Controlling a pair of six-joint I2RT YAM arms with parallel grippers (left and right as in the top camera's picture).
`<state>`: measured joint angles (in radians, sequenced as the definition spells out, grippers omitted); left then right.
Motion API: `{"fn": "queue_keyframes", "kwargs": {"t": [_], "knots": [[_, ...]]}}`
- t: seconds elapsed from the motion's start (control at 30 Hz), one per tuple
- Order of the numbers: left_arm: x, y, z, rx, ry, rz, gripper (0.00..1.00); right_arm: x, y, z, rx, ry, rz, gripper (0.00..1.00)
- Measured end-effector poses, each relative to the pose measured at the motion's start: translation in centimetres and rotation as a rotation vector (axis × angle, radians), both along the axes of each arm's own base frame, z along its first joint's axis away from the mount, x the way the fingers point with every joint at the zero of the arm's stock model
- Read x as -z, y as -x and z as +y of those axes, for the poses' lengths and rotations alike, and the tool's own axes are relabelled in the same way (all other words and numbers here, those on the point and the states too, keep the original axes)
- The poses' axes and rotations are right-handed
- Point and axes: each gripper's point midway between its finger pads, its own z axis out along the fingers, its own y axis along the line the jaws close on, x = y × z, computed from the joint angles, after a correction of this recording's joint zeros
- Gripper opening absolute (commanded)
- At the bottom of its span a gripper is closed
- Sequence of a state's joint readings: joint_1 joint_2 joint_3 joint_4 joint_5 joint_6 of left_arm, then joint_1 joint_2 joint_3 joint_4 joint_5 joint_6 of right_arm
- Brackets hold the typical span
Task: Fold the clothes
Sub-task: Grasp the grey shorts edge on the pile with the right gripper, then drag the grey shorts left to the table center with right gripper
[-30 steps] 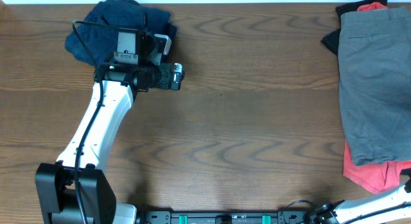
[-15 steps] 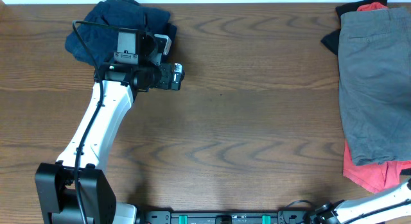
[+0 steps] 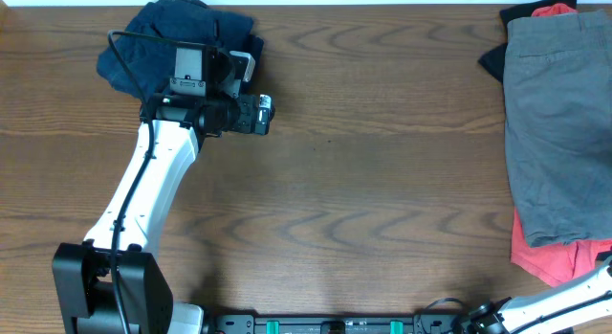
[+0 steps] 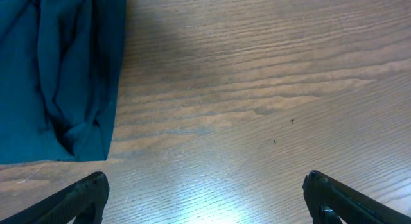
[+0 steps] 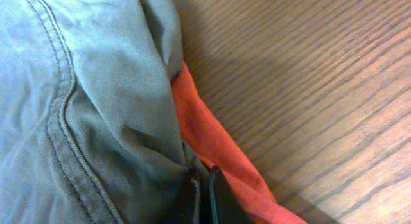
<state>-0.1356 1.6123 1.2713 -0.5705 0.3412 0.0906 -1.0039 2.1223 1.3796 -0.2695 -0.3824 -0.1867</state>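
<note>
The grey shorts (image 3: 559, 123) lie at the table's right edge on top of a red garment (image 3: 545, 262) and a black one (image 3: 495, 58). In the right wrist view my right gripper (image 5: 205, 185) is shut, and the hem of the grey shorts (image 5: 77, 108) bunches into its tips beside the red garment (image 5: 212, 140). A folded navy garment (image 3: 172, 37) sits at the far left. My left gripper (image 3: 263, 114) hovers just right of it, open over bare wood. In the left wrist view the left gripper (image 4: 205, 195) holds nothing, and the navy garment (image 4: 58, 76) lies at upper left.
The wooden table (image 3: 363, 181) stretches between the two piles. The left arm (image 3: 143, 190) slants across the left side. Only a piece of the right arm (image 3: 574, 300) shows at the bottom right corner.
The overhead view shows hardly any change: the right arm at the bottom right corner has shifted slightly. The left arm and both piles are still.
</note>
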Motion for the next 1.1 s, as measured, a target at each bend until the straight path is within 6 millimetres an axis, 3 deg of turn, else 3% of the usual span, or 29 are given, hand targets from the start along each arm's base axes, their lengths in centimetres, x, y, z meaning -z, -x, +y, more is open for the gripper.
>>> {"fn": "queue_keyframes", "kwargs": {"t": [0.23, 0.33, 0.5, 0.67, 0.87, 1.0, 1.1], "knots": [[0.0, 0.0, 0.0, 0.0, 0.0, 0.0, 0.98, -0.8, -0.3, 0.7, 0.003, -0.052, -0.024, 0.01], [0.0, 0.0, 0.0, 0.0, 0.0, 0.0, 0.98, -2.1, -0.8, 1.6, -0.002, -0.069, -0.03, 0.01], [0.0, 0.0, 0.0, 0.0, 0.0, -0.001, 0.98, -5.6, -4.3, 5.6, -0.094, -0.062, -0.05, 0.01], [0.0, -0.1, 0.0, 0.0, 0.0, -0.003, 0.98, -7.9, -9.0, 12.8, -0.234, -0.092, -0.065, 0.01], [0.0, -0.1, 0.0, 0.0, 0.0, -0.003, 0.98, -7.5, -13.1, 24.8, -0.451, -0.173, -0.007, 0.01], [0.0, -0.1, 0.0, 0.0, 0.001, -0.004, 0.98, -7.6, -13.5, 34.3, -0.632, -0.217, 0.055, 0.01], [0.0, -0.1, 0.1, -0.002, 0.001, -0.004, 0.98, -8.1, -12.4, 41.1, -0.769, -0.242, 0.108, 0.01]]}}
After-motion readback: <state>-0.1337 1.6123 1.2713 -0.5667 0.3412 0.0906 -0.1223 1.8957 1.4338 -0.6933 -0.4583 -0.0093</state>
